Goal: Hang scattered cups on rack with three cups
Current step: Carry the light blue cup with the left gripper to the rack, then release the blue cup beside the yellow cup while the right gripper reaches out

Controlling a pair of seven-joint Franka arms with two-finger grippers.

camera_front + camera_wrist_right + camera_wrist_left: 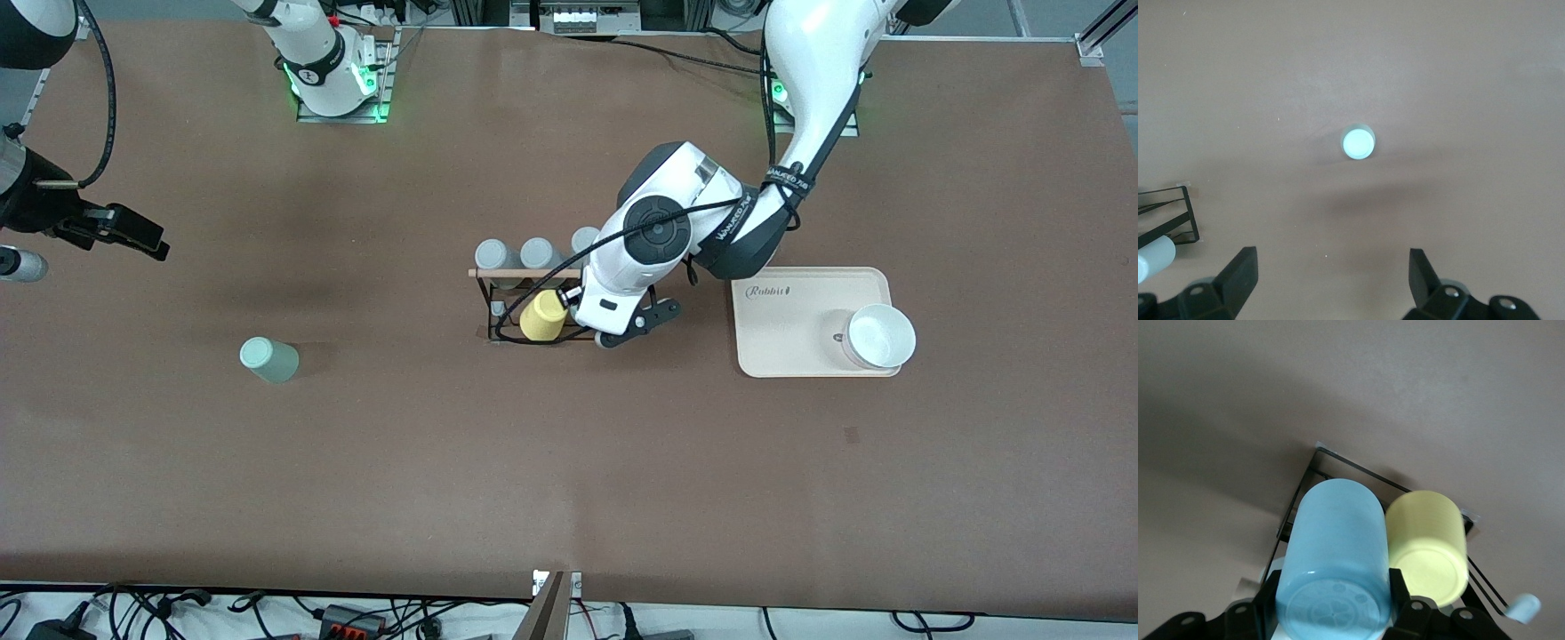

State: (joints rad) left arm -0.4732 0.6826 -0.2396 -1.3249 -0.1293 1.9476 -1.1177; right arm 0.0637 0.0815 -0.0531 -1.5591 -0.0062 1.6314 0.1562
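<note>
My left fingers (1331, 603) hold the blue cup (1335, 553) over the rack (524, 307), beside the yellow cup (1428, 543). Next, I lower it onto a peg. My right fingers (1331, 277) wait wide apart, high above the green cup (268, 359) on the bench (569, 462).

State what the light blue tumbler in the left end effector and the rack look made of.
Light blue handleless tumbler: probably matte plastic, given its dull, even surface and moulded base pattern. Black wire-frame rack: thin dark rods, likely coated metal; its light top rod looks like bare wood. Left end effector grips the tumbler.
</note>
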